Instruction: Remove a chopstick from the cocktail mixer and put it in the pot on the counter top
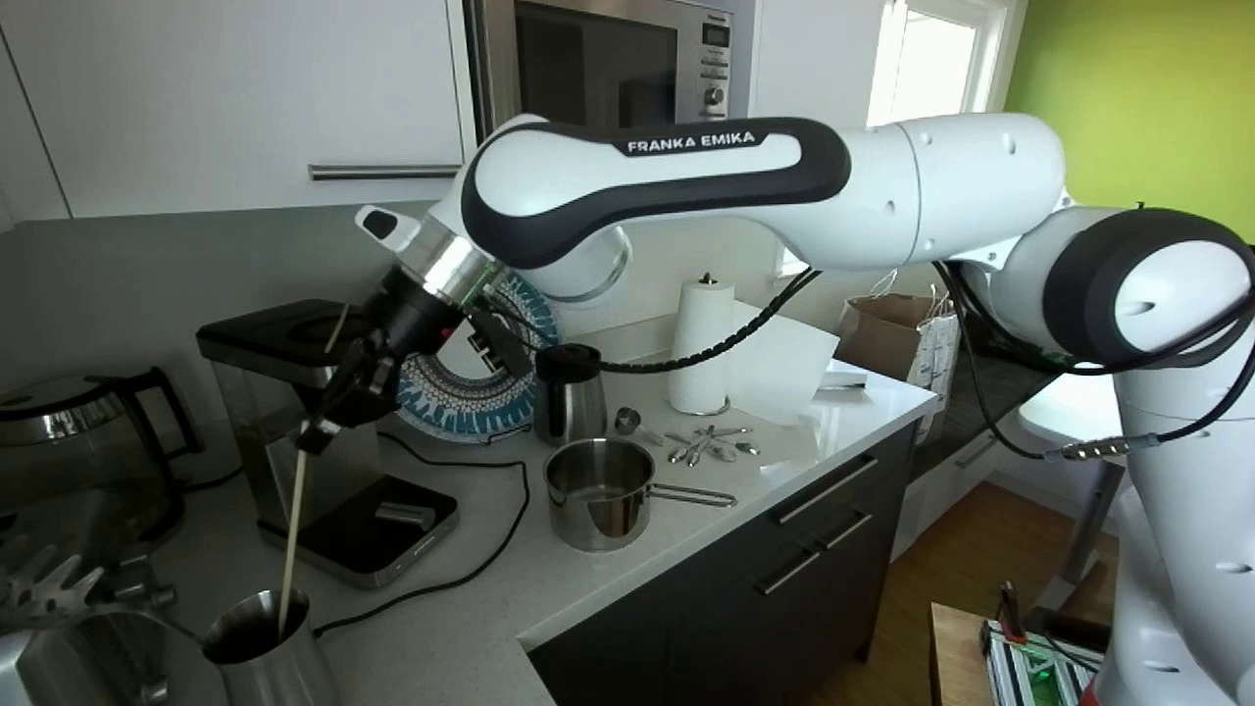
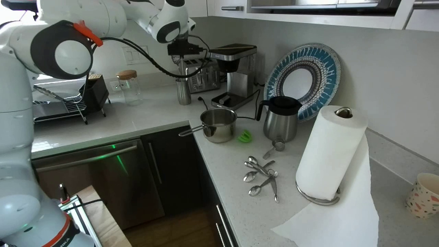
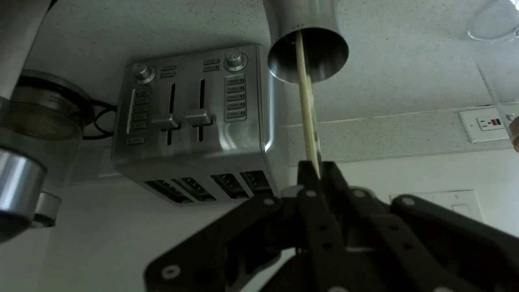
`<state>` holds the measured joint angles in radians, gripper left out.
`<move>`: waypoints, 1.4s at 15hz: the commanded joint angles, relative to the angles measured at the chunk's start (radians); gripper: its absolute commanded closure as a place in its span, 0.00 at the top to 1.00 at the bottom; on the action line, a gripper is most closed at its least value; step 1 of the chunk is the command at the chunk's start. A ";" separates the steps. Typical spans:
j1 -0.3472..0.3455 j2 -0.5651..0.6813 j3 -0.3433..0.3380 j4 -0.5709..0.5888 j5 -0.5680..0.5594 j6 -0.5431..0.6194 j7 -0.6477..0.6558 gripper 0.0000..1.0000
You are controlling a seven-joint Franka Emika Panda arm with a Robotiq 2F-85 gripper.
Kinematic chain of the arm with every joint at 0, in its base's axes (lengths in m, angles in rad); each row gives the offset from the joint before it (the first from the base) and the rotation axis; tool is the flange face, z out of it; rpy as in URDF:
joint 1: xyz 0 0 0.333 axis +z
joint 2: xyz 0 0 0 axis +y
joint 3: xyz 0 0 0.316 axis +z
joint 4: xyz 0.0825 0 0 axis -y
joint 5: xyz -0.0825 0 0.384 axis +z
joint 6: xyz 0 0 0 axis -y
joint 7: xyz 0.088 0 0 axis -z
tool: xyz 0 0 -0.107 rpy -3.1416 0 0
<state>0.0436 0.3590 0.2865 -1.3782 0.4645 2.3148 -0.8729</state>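
The pale chopstick (image 1: pixel 293 539) slants down from my gripper (image 1: pixel 312 438), and its lower end is inside the steel cocktail mixer (image 1: pixel 277 672). Its upper end is in the gripper. In the wrist view my gripper (image 3: pixel 321 167) is shut on the chopstick (image 3: pixel 305 97), which runs into the mixer's mouth (image 3: pixel 302 16). A thin shiny edge runs along it; I cannot tell what it is. The mixer (image 2: pixel 184 92) stands upright below the gripper. The steel pot (image 1: pixel 598 500) stands on the counter apart from the gripper and also shows in an exterior view (image 2: pixel 219 127).
A coffee machine (image 1: pixel 324 441) stands close beside the gripper. A toaster (image 3: pixel 190 121) stands by the mixer. A slotted utensil (image 1: pixel 54 588) is near the mixer. A kettle (image 2: pixel 281 120), measuring spoons (image 2: pixel 262 175), a green object (image 2: pixel 245 136) and a paper roll (image 2: pixel 329 154) are around the pot.
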 commanded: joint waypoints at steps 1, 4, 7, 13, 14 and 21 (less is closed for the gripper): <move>-0.005 -0.072 -0.018 0.009 -0.028 -0.052 0.038 0.02; 0.001 -0.141 -0.018 -0.010 -0.025 -0.008 0.037 0.02; 0.015 -0.230 -0.017 -0.067 -0.035 0.014 0.080 0.02; 0.019 -0.428 -0.037 -0.366 -0.300 0.033 0.440 0.02; 0.044 -0.456 -0.075 -0.412 -0.337 0.037 0.484 0.02; 0.018 -0.482 -0.109 -0.455 -0.585 -0.021 0.710 0.02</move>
<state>0.0675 -0.1173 0.2010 -1.8442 0.0479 2.3519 -0.2912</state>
